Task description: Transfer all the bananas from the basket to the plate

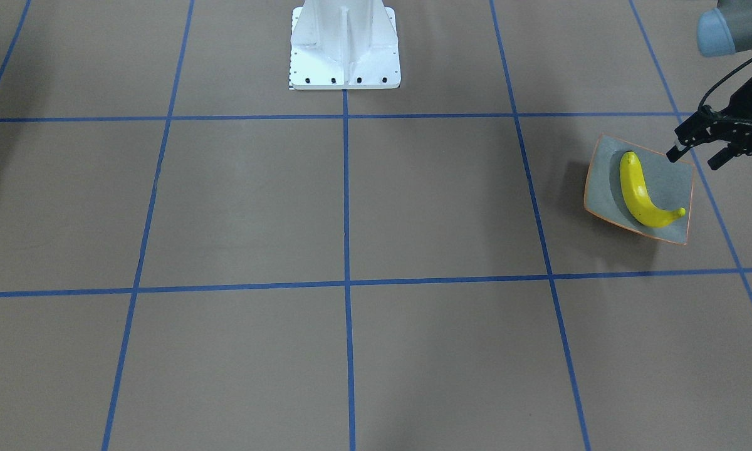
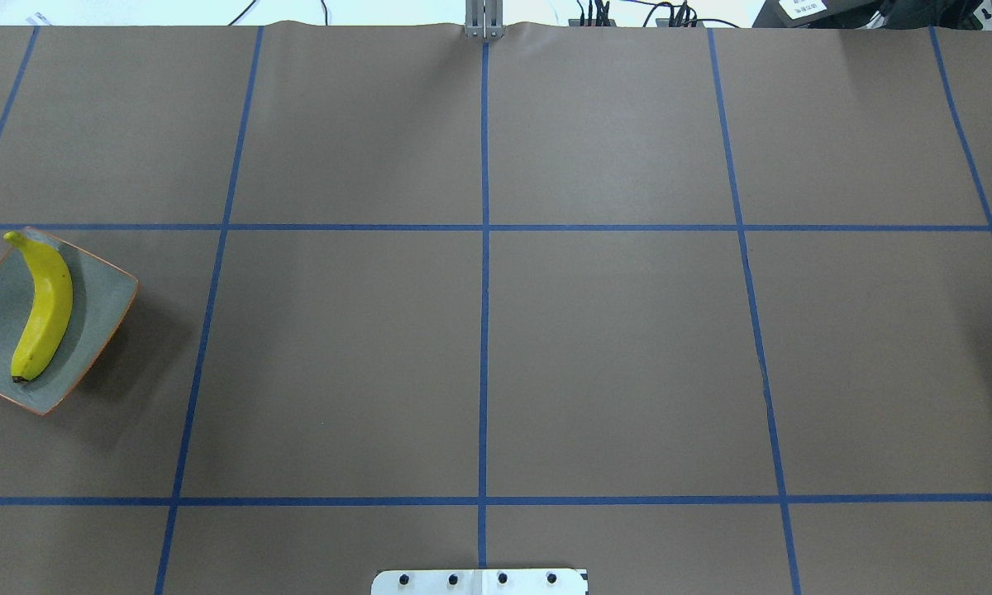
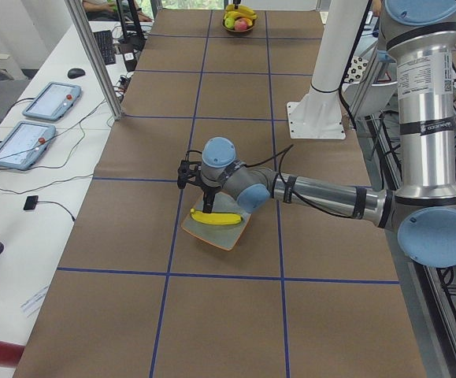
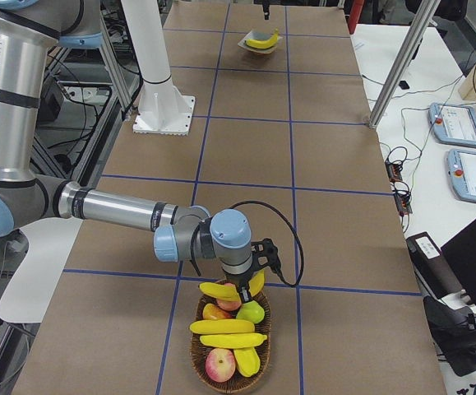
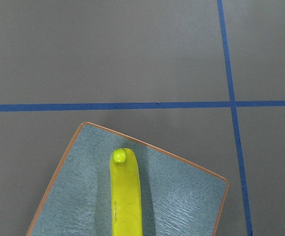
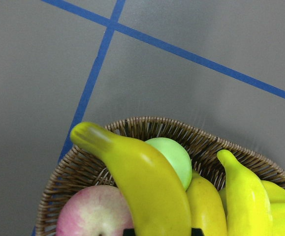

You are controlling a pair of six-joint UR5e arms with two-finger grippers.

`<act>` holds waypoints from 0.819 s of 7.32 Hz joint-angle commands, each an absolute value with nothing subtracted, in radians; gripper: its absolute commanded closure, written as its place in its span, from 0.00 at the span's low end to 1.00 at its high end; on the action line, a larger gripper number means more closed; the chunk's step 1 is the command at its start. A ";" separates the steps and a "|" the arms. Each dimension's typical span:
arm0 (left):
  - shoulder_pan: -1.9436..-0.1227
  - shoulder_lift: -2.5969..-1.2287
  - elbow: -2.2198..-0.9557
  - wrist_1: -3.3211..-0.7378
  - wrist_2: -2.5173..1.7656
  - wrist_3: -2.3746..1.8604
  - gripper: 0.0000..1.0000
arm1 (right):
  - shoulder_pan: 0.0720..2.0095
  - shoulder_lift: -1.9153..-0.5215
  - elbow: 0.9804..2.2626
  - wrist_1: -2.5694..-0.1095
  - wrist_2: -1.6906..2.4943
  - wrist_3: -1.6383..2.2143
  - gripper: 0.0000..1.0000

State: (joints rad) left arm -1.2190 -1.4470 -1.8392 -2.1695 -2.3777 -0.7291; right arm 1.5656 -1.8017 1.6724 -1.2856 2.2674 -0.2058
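One yellow banana point(image 1: 639, 194) lies on the grey orange-rimmed plate point(image 1: 677, 181); both also show in the overhead view, banana point(image 2: 45, 306) on plate point(image 2: 99, 297). My left gripper point(image 1: 694, 158) is open and empty, high above the plate's edge. My right gripper point(image 4: 242, 288) is above the wicker basket point(image 4: 229, 366). In the right wrist view its fingertips sit tight on either side of a banana point(image 6: 147, 182). Other bananas point(image 4: 225, 327) lie in the basket; several show in the wrist view point(image 6: 245, 191).
The basket also holds a pink apple point(image 6: 90, 214) and a green fruit point(image 6: 174, 155). The white robot base point(image 1: 344, 47) stands mid-table. Blue tape lines grid the brown table. Tablets and cables lie on side desks.
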 commanded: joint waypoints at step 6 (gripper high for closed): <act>-1.048 -1.918 -1.751 -2.172 -2.379 -1.137 0.00 | 1.127 -1.352 1.770 -1.276 2.416 0.675 1.00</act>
